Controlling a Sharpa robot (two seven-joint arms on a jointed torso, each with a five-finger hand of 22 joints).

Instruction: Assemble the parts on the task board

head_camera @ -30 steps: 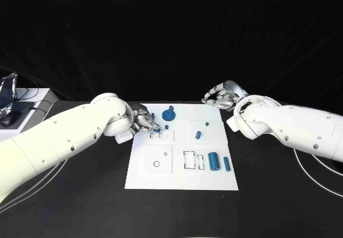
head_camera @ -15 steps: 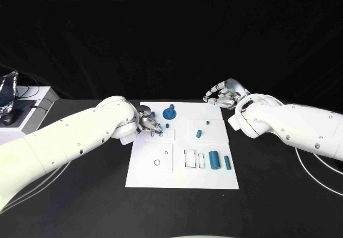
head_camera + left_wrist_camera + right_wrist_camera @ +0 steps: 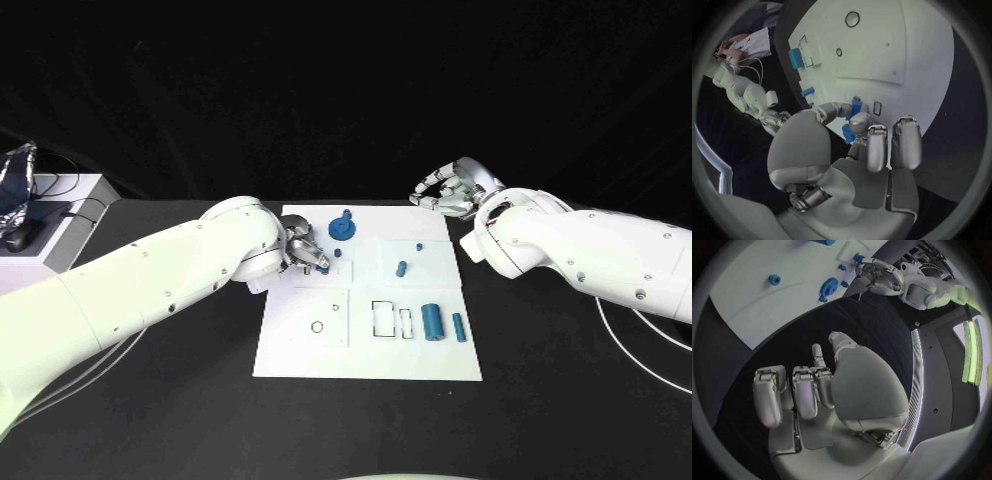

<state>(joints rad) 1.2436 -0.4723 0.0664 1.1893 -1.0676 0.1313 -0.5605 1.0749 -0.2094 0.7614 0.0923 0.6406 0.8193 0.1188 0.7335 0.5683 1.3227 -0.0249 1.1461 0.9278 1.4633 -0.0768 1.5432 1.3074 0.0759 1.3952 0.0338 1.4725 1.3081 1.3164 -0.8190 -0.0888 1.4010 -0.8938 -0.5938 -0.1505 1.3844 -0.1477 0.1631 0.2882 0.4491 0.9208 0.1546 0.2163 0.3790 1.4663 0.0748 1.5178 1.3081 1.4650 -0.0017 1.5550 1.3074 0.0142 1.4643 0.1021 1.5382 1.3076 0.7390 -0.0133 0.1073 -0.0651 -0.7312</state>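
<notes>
Two silver hands, one pinching a blue part over the board.

Left hand point(image 3: 300, 250) pinches a small blue peg point(image 3: 856, 106) between thumb and fingertip, its long axis roughly upright over the white task board point(image 3: 368, 350) near its far left corner. Right hand point(image 3: 449, 192) hovers off the board's far right corner, fingers curled on nothing. Smooth blue cylinders point(image 3: 431, 324) lie lengthwise near the board's right edge.
</notes>
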